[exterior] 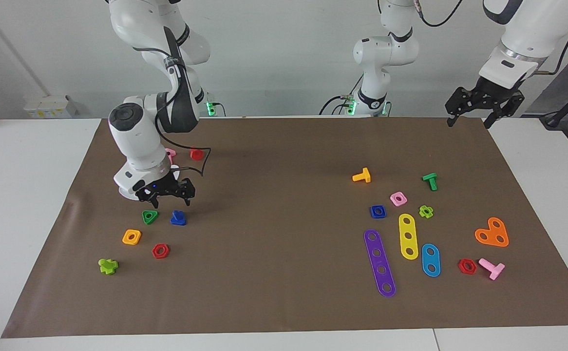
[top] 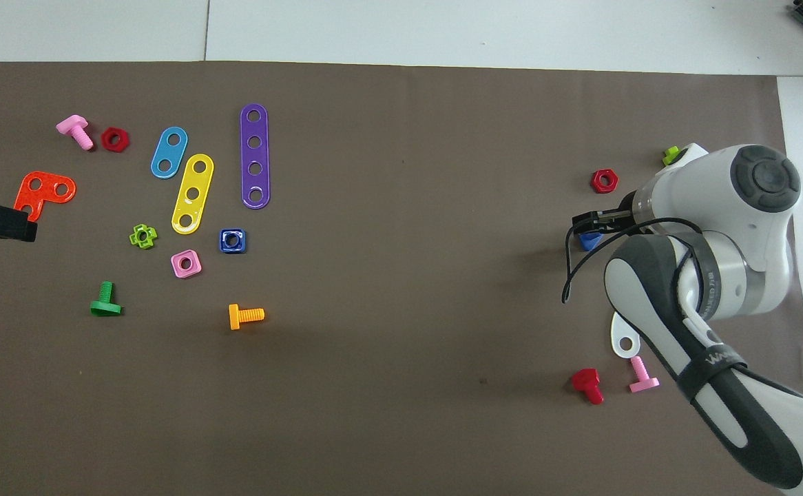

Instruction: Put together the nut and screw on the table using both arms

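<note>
The dark-blue screw (exterior: 178,218) lies on the brown mat (exterior: 284,161) at the right arm's end of the white table (exterior: 21,195), beside a green triangular nut (exterior: 150,216). My right gripper (exterior: 169,197) hangs open and empty just above the screw. In the overhead view the right gripper (top: 591,222) covers part of the screw (top: 589,242). The dark-blue square nut (exterior: 377,211) lies flat toward the left arm's end, and also shows in the overhead view (top: 233,240). My left gripper (exterior: 469,122) waits open, raised over the mat's corner.
Around the screw lie an orange-yellow square nut (exterior: 131,237), a red hex nut (exterior: 160,250) and a white arc plate (top: 623,341), partly under the right arm. By the blue nut lie a pink square nut (exterior: 398,198), an orange screw (exterior: 362,175) and a purple strip (exterior: 379,262).
</note>
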Controlling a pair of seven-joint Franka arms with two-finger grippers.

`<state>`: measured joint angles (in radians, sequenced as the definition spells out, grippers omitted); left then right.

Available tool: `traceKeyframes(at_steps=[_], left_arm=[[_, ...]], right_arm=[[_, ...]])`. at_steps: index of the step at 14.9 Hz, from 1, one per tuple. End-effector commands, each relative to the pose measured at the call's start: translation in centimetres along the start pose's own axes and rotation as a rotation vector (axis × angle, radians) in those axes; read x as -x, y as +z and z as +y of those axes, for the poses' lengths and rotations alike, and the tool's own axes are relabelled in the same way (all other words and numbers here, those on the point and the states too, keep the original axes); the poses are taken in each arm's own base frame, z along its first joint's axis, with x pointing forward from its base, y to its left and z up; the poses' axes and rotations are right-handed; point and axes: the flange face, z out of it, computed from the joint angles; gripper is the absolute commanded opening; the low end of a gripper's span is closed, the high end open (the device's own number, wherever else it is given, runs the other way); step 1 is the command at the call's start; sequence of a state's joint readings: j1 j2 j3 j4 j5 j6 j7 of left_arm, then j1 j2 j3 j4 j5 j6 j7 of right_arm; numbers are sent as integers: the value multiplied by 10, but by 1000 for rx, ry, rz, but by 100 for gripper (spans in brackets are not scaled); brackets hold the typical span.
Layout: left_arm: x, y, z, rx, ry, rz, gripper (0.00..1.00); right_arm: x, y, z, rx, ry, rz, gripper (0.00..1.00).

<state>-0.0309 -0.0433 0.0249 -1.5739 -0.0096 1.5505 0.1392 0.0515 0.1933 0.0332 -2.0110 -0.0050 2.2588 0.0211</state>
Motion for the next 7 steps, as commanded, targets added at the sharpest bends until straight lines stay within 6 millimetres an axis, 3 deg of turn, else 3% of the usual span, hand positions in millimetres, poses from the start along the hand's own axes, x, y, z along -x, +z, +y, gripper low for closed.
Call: traceKeyframes(at_steps=[1,7], left_arm=[[4,-1,-3,10,-1,-9,100],[4,-1,-3,10,-1,-9,100]], right_arm=[[3,16,6,-9,-36,4,100],[3,48,6,-9,-64,56,100]])
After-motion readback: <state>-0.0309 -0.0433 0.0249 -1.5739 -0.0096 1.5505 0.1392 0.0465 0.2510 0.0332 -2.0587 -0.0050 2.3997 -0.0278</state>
